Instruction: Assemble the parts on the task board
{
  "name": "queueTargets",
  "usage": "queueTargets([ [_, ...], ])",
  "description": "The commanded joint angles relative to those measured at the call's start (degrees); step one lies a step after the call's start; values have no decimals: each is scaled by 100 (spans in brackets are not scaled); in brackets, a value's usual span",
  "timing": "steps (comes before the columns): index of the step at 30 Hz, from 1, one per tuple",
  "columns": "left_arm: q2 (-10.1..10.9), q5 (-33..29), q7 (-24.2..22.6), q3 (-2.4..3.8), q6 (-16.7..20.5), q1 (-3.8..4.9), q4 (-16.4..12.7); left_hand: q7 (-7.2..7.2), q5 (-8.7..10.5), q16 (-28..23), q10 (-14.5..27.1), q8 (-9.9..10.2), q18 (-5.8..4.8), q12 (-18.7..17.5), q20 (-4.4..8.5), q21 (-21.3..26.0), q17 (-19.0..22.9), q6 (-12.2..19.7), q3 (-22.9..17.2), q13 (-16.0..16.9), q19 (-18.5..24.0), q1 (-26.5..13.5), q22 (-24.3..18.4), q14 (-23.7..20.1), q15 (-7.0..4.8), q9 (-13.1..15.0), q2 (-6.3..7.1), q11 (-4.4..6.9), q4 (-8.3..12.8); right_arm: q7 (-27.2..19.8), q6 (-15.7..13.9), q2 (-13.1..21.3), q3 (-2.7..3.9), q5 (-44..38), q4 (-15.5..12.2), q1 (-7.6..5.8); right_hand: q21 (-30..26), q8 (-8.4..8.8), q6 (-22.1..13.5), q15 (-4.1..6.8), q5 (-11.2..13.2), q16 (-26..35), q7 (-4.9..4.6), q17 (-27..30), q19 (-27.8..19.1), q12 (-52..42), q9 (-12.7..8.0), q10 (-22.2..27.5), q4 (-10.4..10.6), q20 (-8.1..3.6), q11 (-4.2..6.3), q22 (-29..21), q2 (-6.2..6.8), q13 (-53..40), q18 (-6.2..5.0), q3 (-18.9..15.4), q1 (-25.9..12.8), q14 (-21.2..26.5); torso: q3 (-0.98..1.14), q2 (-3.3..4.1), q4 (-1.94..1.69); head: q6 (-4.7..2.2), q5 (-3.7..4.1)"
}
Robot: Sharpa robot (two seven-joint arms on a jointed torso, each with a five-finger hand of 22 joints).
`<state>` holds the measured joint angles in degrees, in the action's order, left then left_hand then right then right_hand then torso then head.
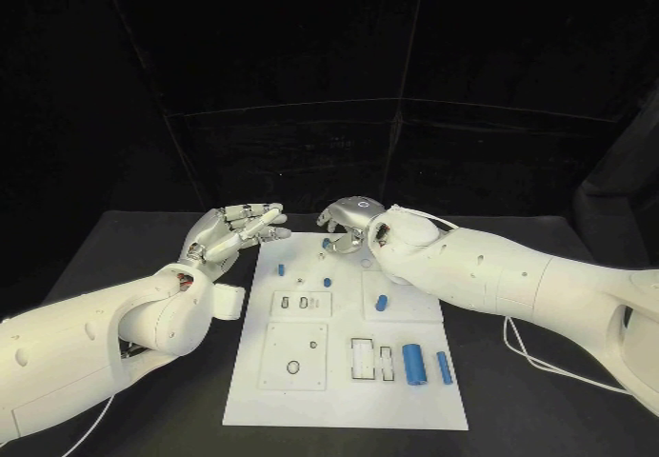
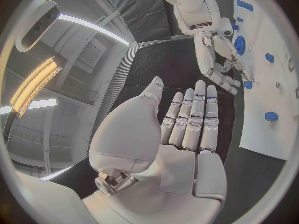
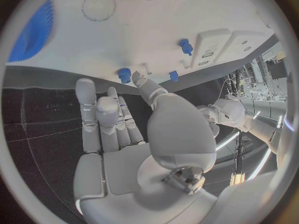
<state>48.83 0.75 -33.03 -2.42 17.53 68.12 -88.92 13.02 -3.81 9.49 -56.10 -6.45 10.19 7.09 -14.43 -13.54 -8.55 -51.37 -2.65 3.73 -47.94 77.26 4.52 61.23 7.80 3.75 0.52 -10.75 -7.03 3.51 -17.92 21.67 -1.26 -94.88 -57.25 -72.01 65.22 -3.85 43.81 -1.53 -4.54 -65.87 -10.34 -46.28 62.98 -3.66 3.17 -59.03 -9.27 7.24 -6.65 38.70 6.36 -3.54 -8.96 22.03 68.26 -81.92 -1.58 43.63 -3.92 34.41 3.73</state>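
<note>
nearest on the board (image 1: 344, 405) lie two loose blue cylinders, a thick one (image 1: 413, 362) and a thin one (image 1: 445, 367), just beside a white slotted block (image 1: 364, 359) and a square plate with an oval hole (image 1: 297, 355); they look like parts waiting for their seats, not yet assembled. further up sit a smaller plate with slots (image 1: 302, 304), a short blue piece (image 1: 382, 304) lying right of it, and small blue pegs (image 1: 282, 269) that seem to stand upright in the board, probably already seated. at the far end, both hands hover apart over the board's top edge. the left hand (image 1: 236, 231) is flat, fingers straight and together, holding nothing. the right hand (image 1: 351, 225) is above a blue gear-like part (image 3: 34, 31); its fingers are loosely curled down, empty, likely poised to reach down for a part.
</note>
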Motion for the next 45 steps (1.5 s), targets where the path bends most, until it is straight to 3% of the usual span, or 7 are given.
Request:
queueTargets([
  [1,4,30,-4,4,-62,11,-7,110,13,-28,21,39,40,-45,-49,32,-6,34,6,-9,-5,-9,-10,-1,50,-7,-65,-27,42,-10,-142,14,2,184,-18,-23,-326,101,-1354,-5,-43,278,132,375,-237,-38,-39,428,312,29,-22,-456,121,-17,-130,-749,37,106,0,5,-4,-9,18],
  [6,15,30,10,4,-65,13,-6,113,14,-42,37,53,39,-61,-51,40,-6,48,15,-11,-5,-13,-16,-1,53,-8,-65,-32,50,-35,-187,98,2,359,-95,-27,-473,78,-1355,-6,-105,357,63,483,-108,-357,-7,599,1302,26,-4,-609,0,-33,-128,-2028,864,27,-2,5,2,-20,35],
  [10,36,30,13,4,-66,16,-15,113,14,-42,37,53,39,-61,-51,40,-6,48,15,-11,-5,-13,-16,-1,53,-8,-65,-32,50,-88,-430,370,3,677,-364,-32,-198,-249,143,20,-241,102,-35,113,206,-651,173,206,1320,-1,-4,-174,-241,-76,-54,-1938,1127,-119,1,3,13,-17,47],
  [14,67,30,14,4,-65,18,-36,113,14,-42,37,53,39,-61,-51,40,-6,48,15,-11,-5,-13,-16,-1,53,-8,-65,-32,50,-8,-539,843,89,1145,-811,-52,311,-500,832,90,-523,-421,4,-648,663,-1008,257,-555,1287,-41,103,662,-421,-187,80,-1785,1261,-315,-3,-1,25,-40,65],
  [20,88,29,18,3,-69,23,-52,113,14,-47,42,58,39,-66,-52,43,-7,51,19,-11,-6,-13,-19,0,54,-8,-66,-33,55,411,-151,1596,172,1928,-1423,-64,854,-386,825,292,-672,-840,200,-1210,1114,-1743,168,-1610,1478,-236,350,1542,-205,-695,231,-1917,965,-408,0,-10,77,-72,87],
  [27,78,29,24,2,-80,24,-26,108,13,-51,36,57,40,-66,-52,45,-8,45,18,-9,-8,-7,-21,5,53,-5,-72,-30,62,757,357,2023,191,1928,-1639,-67,1338,-346,677,279,-842,-1449,189,-2116,1429,-3842,91,-1402,1927,-266,361,2360,9,-2965,363,-2337,832,-479,37,-4,147,-78,52],
  [45,21,29,31,0,-111,22,34,103,12,-56,29,56,41,-65,-52,48,-10,36,16,-7,-11,2,-24,10,51,-3,-80,-26,72,946,852,1851,192,1342,-1355,-61,1438,-450,625,235,-1052,-1878,153,-2937,1427,-5731,92,-1503,2138,-194,305,2495,-8,-5276,382,-2443,1243,-564,19,-5,123,-41,98],
])
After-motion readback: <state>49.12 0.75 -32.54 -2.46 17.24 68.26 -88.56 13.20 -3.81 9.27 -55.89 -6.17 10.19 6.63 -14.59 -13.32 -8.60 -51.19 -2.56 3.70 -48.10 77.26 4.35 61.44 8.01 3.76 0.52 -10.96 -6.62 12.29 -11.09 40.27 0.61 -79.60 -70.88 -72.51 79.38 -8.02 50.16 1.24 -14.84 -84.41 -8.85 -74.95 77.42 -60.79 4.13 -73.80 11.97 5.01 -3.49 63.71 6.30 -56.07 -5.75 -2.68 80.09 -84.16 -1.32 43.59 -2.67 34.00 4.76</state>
